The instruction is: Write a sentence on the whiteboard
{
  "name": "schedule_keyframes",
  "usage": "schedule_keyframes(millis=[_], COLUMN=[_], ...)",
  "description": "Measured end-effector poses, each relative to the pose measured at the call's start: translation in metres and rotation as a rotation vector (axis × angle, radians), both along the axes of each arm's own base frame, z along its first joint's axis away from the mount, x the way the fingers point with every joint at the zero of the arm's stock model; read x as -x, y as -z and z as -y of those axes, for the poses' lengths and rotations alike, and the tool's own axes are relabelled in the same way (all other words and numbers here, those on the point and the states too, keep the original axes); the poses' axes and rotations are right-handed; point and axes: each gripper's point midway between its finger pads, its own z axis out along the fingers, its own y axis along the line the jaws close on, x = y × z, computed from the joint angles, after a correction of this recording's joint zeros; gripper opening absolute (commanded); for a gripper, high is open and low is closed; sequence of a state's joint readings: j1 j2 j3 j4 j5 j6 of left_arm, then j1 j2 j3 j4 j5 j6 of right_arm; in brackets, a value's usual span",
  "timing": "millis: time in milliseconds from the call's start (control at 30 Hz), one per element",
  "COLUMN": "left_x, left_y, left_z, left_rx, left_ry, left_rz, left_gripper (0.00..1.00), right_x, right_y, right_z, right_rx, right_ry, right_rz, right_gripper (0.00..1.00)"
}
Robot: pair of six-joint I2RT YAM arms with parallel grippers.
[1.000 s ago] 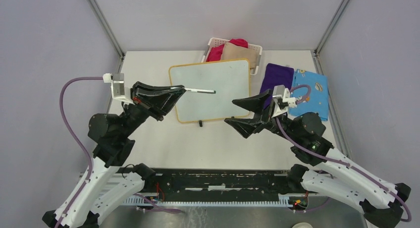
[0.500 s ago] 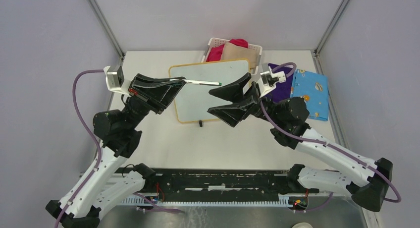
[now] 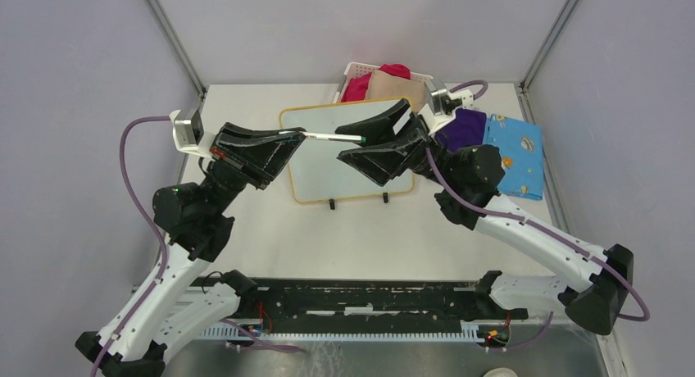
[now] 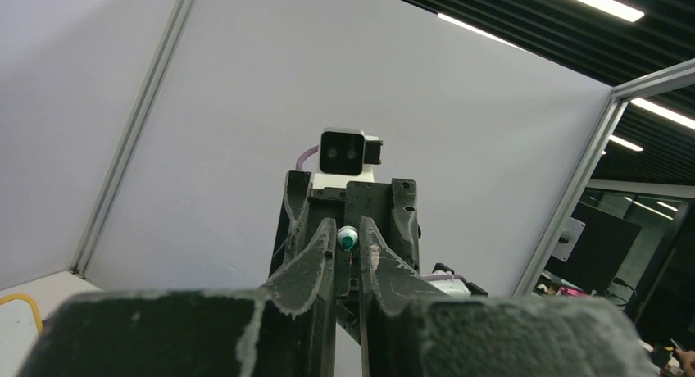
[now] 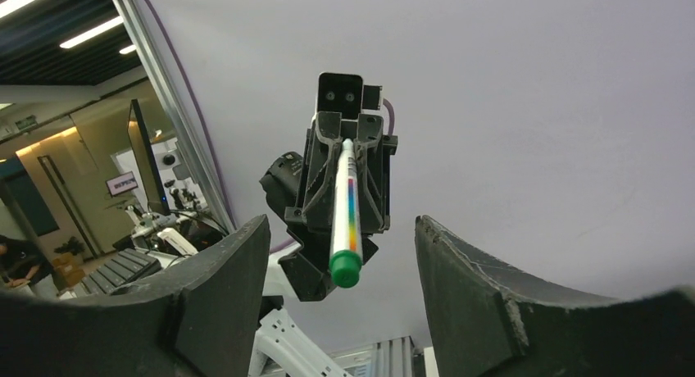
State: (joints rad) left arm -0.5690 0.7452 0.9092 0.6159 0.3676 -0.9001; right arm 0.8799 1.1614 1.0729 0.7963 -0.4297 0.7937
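**Top external:** left gripper (image 3: 299, 139) pinches the marker (image 3: 332, 136) level at frame centre, above the whiteboard (image 3: 328, 176), which shows no writing. Right gripper (image 3: 351, 143) is spread at the marker's tip.

Likely step is uncapping: centre the cap, clamp the cap only, pull along the barrel.

Basket (image 3: 354, 68) upper centre, purple cloth (image 3: 463, 127) and blue cloth (image 3: 516, 152) at right; none obstructs.

**Left wrist:** fingers (image 4: 315, 266) pressed on the marker.

**Right wrist:** green cap (image 5: 345, 270) appears between the spread fingers (image 5: 221, 295), untouched.

White whiteboard (image 3: 328, 170) with a thin yellow-orange frame and small black feet. White marker (image 5: 347, 205) with a rainbow stripe down its barrel and a green cap. White slotted basket (image 3: 354, 66) with a red cloth (image 3: 358, 88) and a tan cloth (image 3: 399, 86). Plain purple cloth (image 3: 467, 127). Blue cloth (image 3: 516, 152) printed with small coloured shapes.
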Motion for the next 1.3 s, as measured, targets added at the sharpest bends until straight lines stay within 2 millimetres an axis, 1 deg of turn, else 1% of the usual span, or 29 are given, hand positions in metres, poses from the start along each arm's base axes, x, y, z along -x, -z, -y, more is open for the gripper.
schedule_keyframes(millis=[100, 233, 333, 500, 567, 667, 767, 900, 1100, 1300], left_x=[-0.002, -0.004, -0.006, -0.012, -0.012, -0.013, -0.014, -0.014, -0.015, -0.016], left_y=[0.001, 0.003, 0.006, 0.014, 0.014, 0.015, 0.015, 0.012, 0.008, 0.009], left_z=[0.001, 0.002, 0.004, 0.008, 0.008, 0.008, 0.008, 0.007, 0.006, 0.006], left_rx=[-0.002, -0.009, -0.017, -0.046, -0.048, -0.053, -0.054, -0.045, -0.035, -0.036], left_ry=[0.0, 0.0, 0.0, 0.0, 0.0, -0.001, -0.002, -0.009, -0.017, -0.019], left_rz=[-0.004, -0.014, -0.028, -0.073, -0.077, -0.086, -0.089, -0.087, -0.086, -0.092], left_gripper=[0.02, 0.02, 0.02, 0.02, 0.02, 0.02, 0.02, 0.02, 0.02, 0.02], right_x=[-0.008, -0.012, -0.009, -0.004, -0.004, -0.005, -0.007, -0.01, -0.012, -0.013], right_y=[0.0, 0.0, -0.003, -0.016, -0.018, -0.016, -0.011, -0.005, 0.002, 0.001], right_z=[-0.001, 0.0, 0.001, 0.002, 0.002, 0.001, -0.001, -0.003, -0.006, -0.005], right_rx=[-0.009, -0.022, -0.027, -0.015, -0.002, 0.016, 0.04, 0.067, 0.093, 0.091], right_ry=[-0.025, -0.06, -0.085, -0.092, -0.085, -0.08, -0.075, -0.069, -0.064, -0.057], right_rz=[-0.029, -0.061, -0.066, -0.043, -0.038, -0.039, -0.052, -0.064, -0.084, -0.092], right_gripper=[0.62, 0.6, 0.59, 0.55, 0.53, 0.53, 0.55, 0.55, 0.47, 0.48])
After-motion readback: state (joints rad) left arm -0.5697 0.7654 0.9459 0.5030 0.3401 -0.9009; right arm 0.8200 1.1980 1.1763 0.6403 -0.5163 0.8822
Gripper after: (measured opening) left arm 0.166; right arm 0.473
